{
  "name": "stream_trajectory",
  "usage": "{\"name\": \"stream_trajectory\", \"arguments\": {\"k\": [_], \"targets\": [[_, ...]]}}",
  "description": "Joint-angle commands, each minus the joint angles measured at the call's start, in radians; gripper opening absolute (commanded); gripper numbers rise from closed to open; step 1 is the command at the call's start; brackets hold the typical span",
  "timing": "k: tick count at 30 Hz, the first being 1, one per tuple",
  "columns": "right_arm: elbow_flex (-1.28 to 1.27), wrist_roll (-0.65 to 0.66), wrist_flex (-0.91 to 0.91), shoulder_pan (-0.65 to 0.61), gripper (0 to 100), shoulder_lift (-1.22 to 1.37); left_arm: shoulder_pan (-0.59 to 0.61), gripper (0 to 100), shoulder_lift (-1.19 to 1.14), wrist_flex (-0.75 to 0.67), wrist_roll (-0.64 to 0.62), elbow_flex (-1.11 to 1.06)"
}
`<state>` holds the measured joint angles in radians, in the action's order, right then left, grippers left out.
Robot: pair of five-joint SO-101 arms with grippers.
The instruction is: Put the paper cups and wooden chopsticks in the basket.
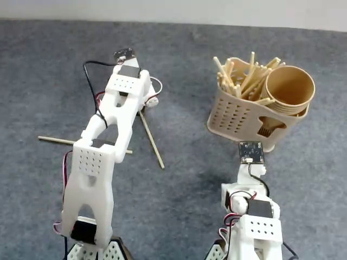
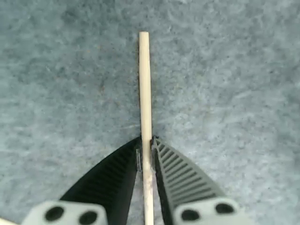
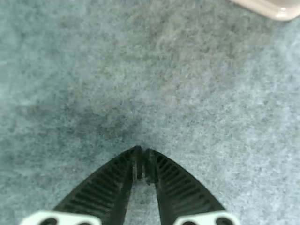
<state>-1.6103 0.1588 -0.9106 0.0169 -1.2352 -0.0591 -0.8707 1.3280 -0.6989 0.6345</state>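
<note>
My left gripper [image 2: 146, 146] is shut on a wooden chopstick [image 2: 145, 84], which sticks out straight ahead of the fingers just over the grey carpet. In the high view the left arm [image 1: 127, 89] stands over the upper end of a slanted chopstick [image 1: 153, 143]. A second chopstick [image 1: 54, 140] lies flat, passing under that arm. The beige basket [image 1: 238, 116] at the right holds several chopsticks [image 1: 244, 76] and stacked paper cups [image 1: 290, 86]. My right gripper [image 3: 142, 157] is shut on nothing, low over the carpet just in front of the basket.
Grey carpet covers the whole work surface. A corner of the basket [image 3: 272, 7] shows in the right wrist view. The right arm [image 1: 252, 216] stands at the near right, and bare carpet lies between the two arms.
</note>
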Motion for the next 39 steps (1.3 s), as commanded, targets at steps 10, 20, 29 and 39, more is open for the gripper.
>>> {"name": "stream_trajectory", "arguments": {"k": [10,20,29,39], "targets": [[-0.002,0.012,0.022,0.005,4.1,0.001,0.070,1,0.162,0.262,0.003,0.170],[-0.002,0.012,0.022,0.005,4.1,0.001,0.010,1,0.291,0.319,0.167,0.363],[-0.002,0.012,0.022,0.005,4.1,0.001,-0.085,1,0.398,0.319,0.181,0.651],[-0.002,0.012,0.022,0.005,4.1,0.001,-0.305,1,0.437,0.152,0.175,1.030]]}}
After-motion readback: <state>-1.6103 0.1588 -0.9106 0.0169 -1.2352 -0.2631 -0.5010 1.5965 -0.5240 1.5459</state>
